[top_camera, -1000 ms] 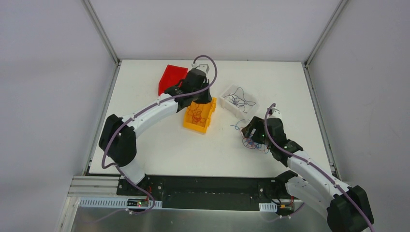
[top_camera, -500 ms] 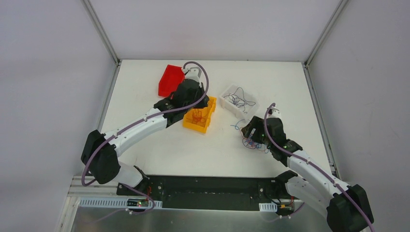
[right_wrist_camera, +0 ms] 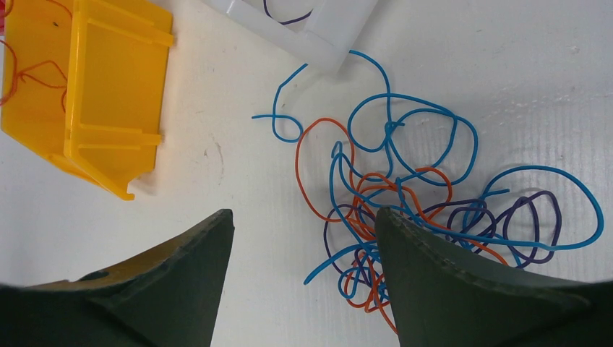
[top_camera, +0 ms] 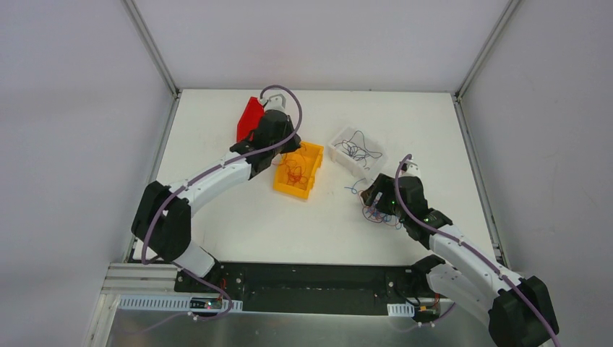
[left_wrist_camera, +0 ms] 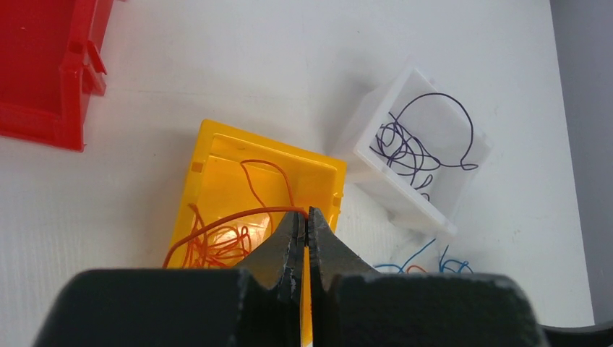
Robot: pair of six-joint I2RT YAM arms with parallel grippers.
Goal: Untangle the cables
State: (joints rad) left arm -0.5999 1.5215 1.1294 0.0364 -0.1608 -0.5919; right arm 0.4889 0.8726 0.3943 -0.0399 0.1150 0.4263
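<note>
A tangle of blue, orange and dark purple cables lies on the white table; it also shows in the top view. My right gripper is open and empty just above the tangle's left side, jaws wide apart; it also shows in the top view. My left gripper is shut on an orange cable that trails down into the yellow bin, where more orange cables lie. In the top view the left gripper is at the yellow bin's far-left edge.
A white bin holding dark purple cables stands right of the yellow bin. A red bin sits at the far left, partly under the left wrist in the top view. Loose blue ends lie between the white bin and the tangle.
My left arm has swung left and back from over the yellow bin toward the red bin. The right arm and the tangle have not moved.
</note>
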